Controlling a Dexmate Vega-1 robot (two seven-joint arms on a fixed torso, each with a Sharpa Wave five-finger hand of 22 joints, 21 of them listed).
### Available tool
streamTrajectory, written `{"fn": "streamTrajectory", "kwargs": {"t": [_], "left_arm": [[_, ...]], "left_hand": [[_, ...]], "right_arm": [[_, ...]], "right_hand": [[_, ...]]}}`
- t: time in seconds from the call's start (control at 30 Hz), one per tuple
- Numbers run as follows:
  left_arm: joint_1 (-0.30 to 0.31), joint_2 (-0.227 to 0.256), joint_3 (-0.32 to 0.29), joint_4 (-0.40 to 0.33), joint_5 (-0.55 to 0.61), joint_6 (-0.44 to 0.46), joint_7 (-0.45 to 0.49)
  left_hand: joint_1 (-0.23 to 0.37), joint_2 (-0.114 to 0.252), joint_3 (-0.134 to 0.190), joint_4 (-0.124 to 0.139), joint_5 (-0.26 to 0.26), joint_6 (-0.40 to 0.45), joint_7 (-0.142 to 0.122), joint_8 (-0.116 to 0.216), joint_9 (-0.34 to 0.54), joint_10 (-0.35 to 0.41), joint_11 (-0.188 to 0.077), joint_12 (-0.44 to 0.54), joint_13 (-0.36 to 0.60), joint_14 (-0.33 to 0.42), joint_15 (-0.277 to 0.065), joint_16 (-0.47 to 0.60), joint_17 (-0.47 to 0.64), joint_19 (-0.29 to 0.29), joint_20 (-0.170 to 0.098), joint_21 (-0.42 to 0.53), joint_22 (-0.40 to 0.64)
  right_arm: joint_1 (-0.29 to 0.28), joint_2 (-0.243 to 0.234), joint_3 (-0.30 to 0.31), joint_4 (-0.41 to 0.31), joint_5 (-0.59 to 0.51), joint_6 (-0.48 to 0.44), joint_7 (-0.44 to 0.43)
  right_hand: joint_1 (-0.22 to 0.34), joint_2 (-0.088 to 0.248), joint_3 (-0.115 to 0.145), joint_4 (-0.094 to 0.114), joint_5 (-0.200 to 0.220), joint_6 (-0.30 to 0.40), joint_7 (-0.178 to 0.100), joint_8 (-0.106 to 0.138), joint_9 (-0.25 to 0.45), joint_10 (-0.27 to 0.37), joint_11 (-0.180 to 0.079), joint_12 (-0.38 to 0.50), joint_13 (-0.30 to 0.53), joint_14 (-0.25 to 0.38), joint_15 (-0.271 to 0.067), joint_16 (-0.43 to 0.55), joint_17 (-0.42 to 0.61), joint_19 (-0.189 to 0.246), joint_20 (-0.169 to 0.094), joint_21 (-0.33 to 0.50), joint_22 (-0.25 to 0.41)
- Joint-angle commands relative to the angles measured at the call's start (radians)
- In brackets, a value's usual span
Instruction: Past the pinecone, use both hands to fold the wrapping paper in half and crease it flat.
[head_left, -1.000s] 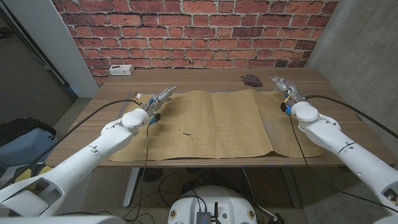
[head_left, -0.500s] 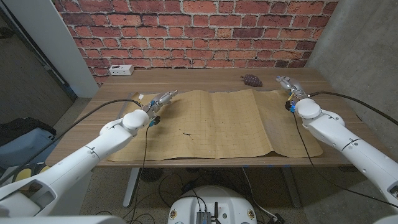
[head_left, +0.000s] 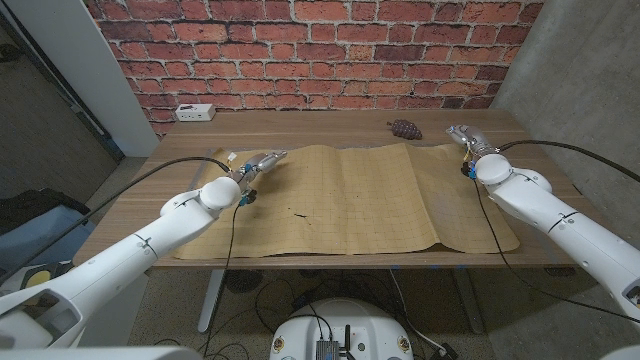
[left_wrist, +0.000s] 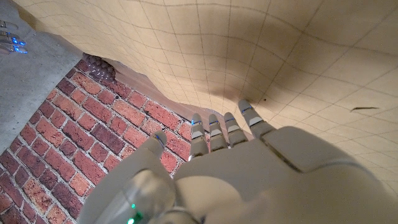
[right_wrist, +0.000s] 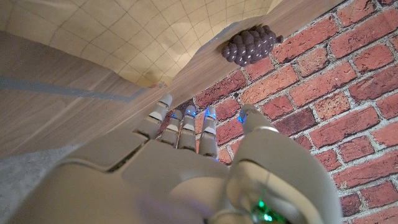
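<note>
Head view: high, looking down across the bench (head_left: 330, 122) toward the brick wall (head_left: 300, 50). Wrist views: close behind each hand's fingers, turned over, facing that wall. All three share the wrapping paper (head_left: 350, 195) and pinecone (head_left: 404, 129).

My left hand (left_wrist: 249, 168) reaches out over the gridded wrapping paper (left_wrist: 261, 56), fingers (left_wrist: 214, 130) straight and close together, holding nothing. The sheet lies open and rippled. Past its far edge sit the pinecone (left_wrist: 99, 67) and the brick wall (left_wrist: 74, 130).
</note>
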Motion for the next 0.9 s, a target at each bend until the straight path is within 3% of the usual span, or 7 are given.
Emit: {"fn": "streamTrajectory", "kwargs": {"t": [0.03,0.5,0.9], "left_arm": [[-0.019,0.005,0.038,-0.022,0.074,0.051,-0.007],[-0.049,-0.008,0.097,-0.001,0.189,0.027,-0.013],[-0.116,-0.003,0.168,0.011,0.323,0.042,-0.111]], "left_hand": [[0.018,0.001,0.008,-0.013,-0.007,-0.002,-0.044,-0.011,0.004,0.005,-0.011,-0.009,0.002,0.004,-0.015,-0.005,0.002,0.012,-0.001,-0.005,0.001],[0.021,0.004,0.019,-0.023,-0.013,-0.104,-0.090,-0.054,0.004,-0.076,-0.039,-0.051,0.002,-0.049,-0.031,-0.021,0.005,-0.018,-0.017,-0.037,0.004],[0.016,0.002,0.017,-0.021,-0.015,-0.109,-0.088,-0.050,0.004,-0.087,-0.044,-0.054,0.002,-0.063,-0.043,-0.021,0.005,-0.019,-0.023,-0.041,0.004]], "right_arm": [[0.075,0.000,-0.066,0.018,-0.064,-0.157,0.013],[0.166,0.037,-0.148,0.067,-0.123,-0.302,0.041],[0.266,0.095,-0.232,0.138,-0.177,-0.442,0.052]], "right_hand": [[0.016,-0.001,0.012,-0.006,0.005,0.006,-0.006,-0.001,0.002,0.000,-0.011,-0.005,0.006,0.000,-0.007,-0.003,0.004,0.007,0.002,-0.005,0.002],[0.042,-0.005,0.029,-0.023,0.006,-0.003,-0.019,-0.008,0.002,-0.011,-0.026,-0.011,0.006,-0.001,-0.017,-0.004,0.003,0.017,0.002,-0.008,0.003],[0.087,-0.017,0.046,-0.055,0.004,-0.003,-0.031,-0.010,0.003,-0.015,-0.048,-0.013,0.006,0.013,-0.029,-0.001,0.000,0.050,0.000,-0.005,0.004]]}}
